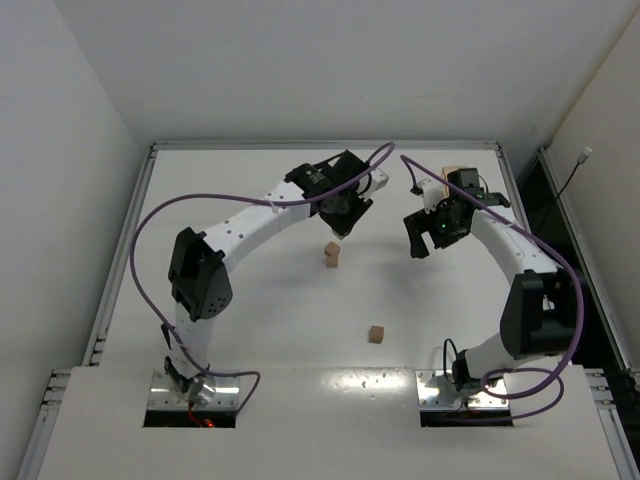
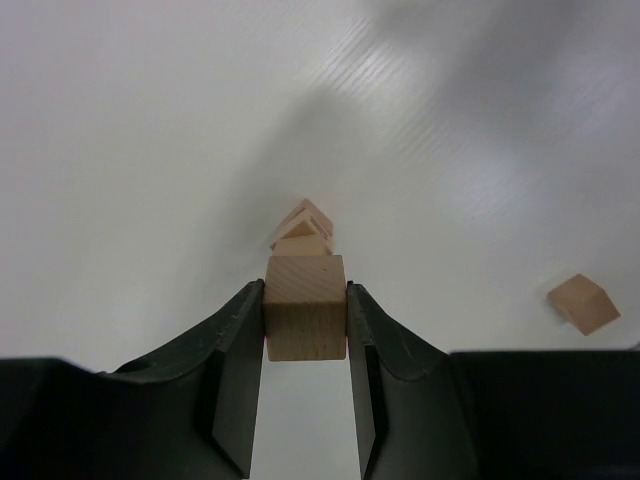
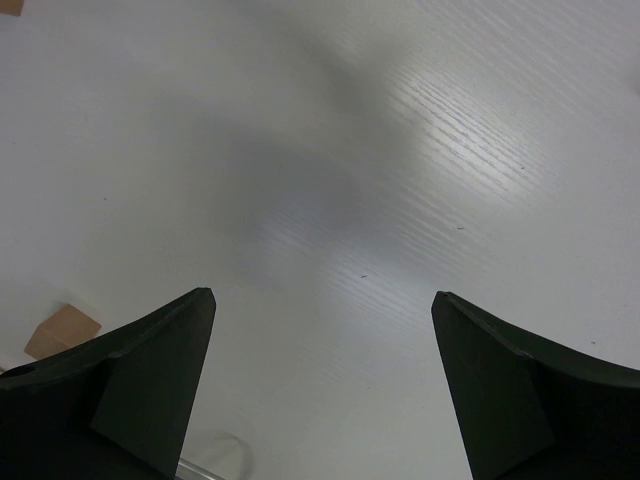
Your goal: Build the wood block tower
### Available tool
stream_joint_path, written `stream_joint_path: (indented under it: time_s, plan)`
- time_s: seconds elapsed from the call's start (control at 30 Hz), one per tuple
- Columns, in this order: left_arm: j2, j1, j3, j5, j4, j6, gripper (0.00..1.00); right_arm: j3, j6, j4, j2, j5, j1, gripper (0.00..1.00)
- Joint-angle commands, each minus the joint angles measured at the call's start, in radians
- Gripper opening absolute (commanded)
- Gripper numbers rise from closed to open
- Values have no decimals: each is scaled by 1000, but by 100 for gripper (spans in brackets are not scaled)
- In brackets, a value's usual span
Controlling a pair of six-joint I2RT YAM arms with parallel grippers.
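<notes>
My left gripper (image 1: 339,222) (image 2: 305,288) is shut on a light-brown wooden cube (image 2: 305,318), held above the table just behind a small stack of cubes (image 1: 331,255) (image 2: 303,230). The stack's top cube sits turned against the one below. A single loose cube (image 1: 376,334) (image 2: 583,304) lies nearer the arm bases. My right gripper (image 1: 421,240) (image 3: 322,294) is open and empty over bare table, to the right of the stack. A light-brown block shape (image 3: 62,331) shows at the lower left of the right wrist view.
The white table (image 1: 250,330) has raised rails along its left, far and right edges. An amber object (image 1: 450,174) sits at the far right, mostly hidden behind my right wrist. Purple cables loop over both arms.
</notes>
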Motion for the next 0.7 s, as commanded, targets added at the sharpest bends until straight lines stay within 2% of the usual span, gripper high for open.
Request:
stream_joint_path:
  time_s: [0.0, 0.23, 0.67]
  plan:
    - [45, 39, 50, -12, -36, -23, 0, 36, 10, 0, -1, -35, 5, 88]
    - [97, 76, 50, 30, -27, -23, 0, 36, 10, 0, -1, -26, 5, 88]
    - [85, 76, -2, 50, -27, -32, 0, 36, 10, 9, 18, -26, 5, 88]
